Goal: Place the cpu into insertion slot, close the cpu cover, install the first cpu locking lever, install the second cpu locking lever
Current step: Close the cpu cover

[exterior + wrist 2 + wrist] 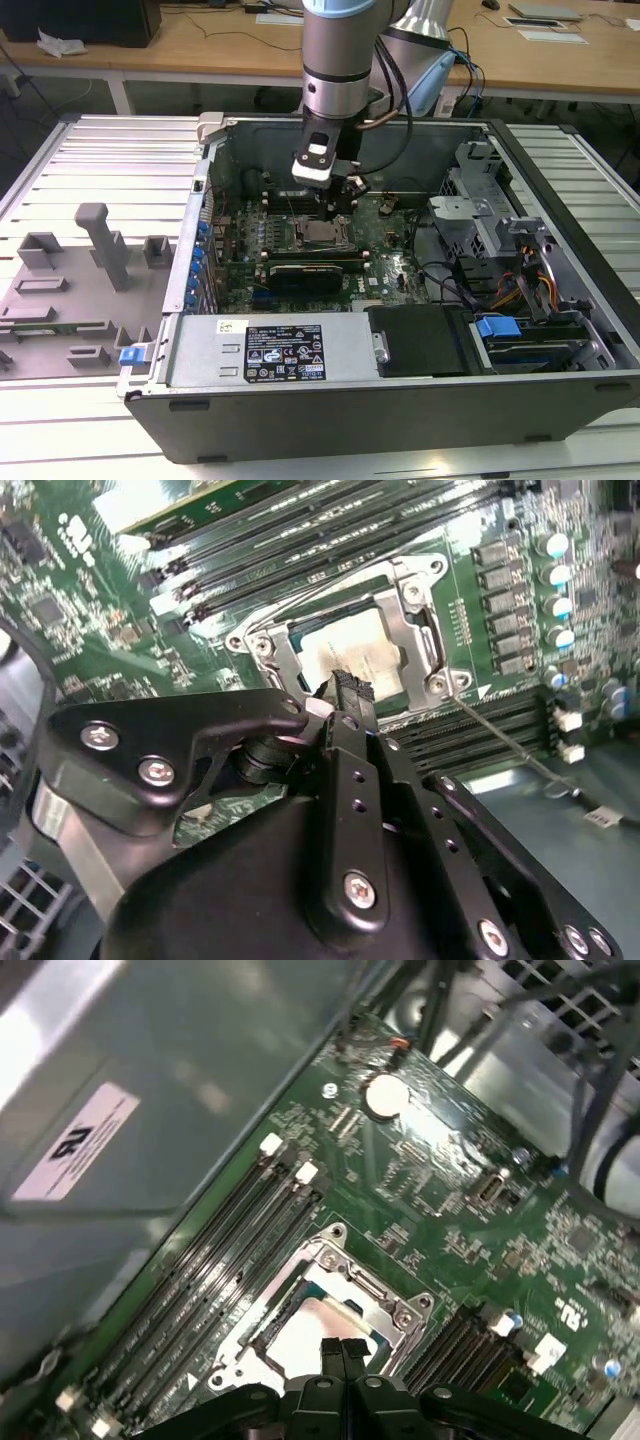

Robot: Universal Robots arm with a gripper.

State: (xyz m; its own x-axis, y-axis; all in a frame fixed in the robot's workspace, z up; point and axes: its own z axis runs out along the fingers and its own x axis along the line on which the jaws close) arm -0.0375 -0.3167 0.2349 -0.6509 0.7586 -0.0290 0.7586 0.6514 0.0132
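Observation:
In both wrist views the cpu (345,645) (305,1335) lies flat in the insertion slot (320,233), its pale face showing through the window of the cpu cover (415,630) (375,1295). The silver cover frame lies down around the chip. One thin wire locking lever (510,745) sticks out from a socket corner, away from the frame. A second wire lever (330,580) runs along the opposite edge. My gripper (340,200) (347,685) (342,1345) hovers just above the socket's edge, shut, with nothing between its fingers.
Long black memory slots (230,1240) flank the socket on both sides. A black card (305,272) lies in front of it, and a drive cage with cables (500,250) fills the case at the exterior view's right. Grey fixtures (100,245) stand outside the case at the left.

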